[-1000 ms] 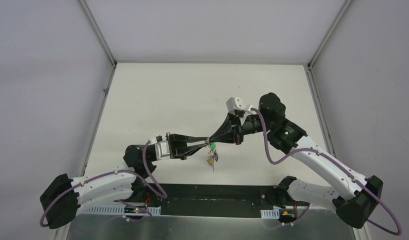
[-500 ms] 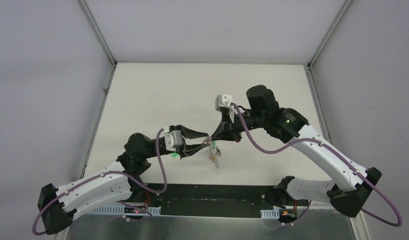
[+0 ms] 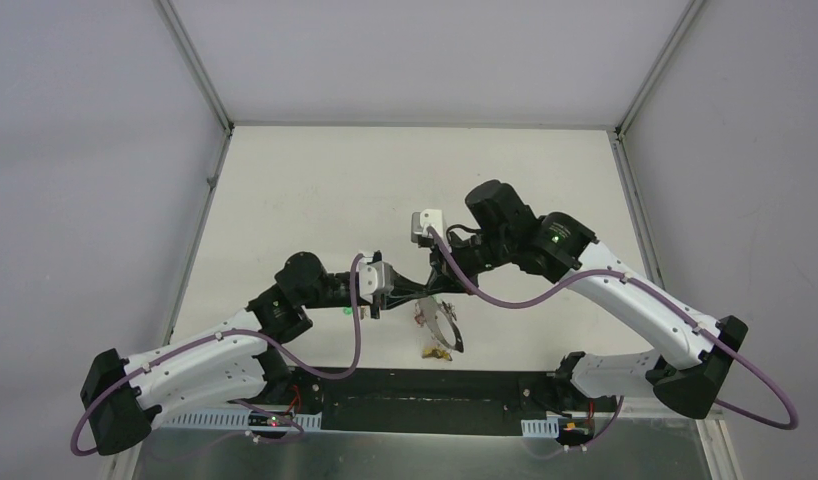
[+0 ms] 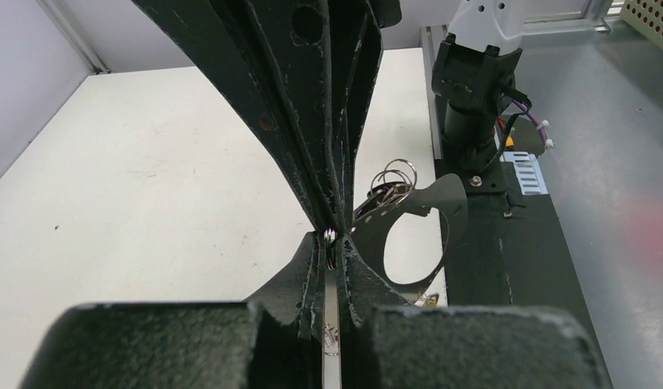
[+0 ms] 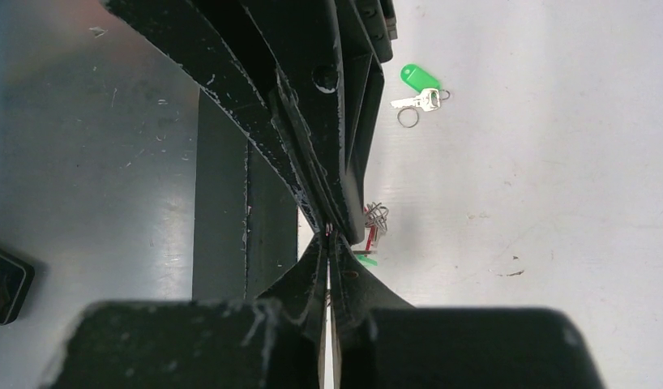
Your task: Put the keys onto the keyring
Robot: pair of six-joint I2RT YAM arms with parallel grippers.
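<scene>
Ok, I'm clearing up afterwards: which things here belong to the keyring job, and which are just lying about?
Job: keyring, gripped by left fingers and right fingers; green-capped key, loose on the table.
Not job: black base plate; purple cable.

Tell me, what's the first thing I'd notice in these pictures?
The black left gripper and right gripper meet tip to tip above the middle of the white table, both pinched shut. A thin keyring with little keys dangles just below where they meet. A bright green key lies by itself on the table, apart from the ring.
</scene>
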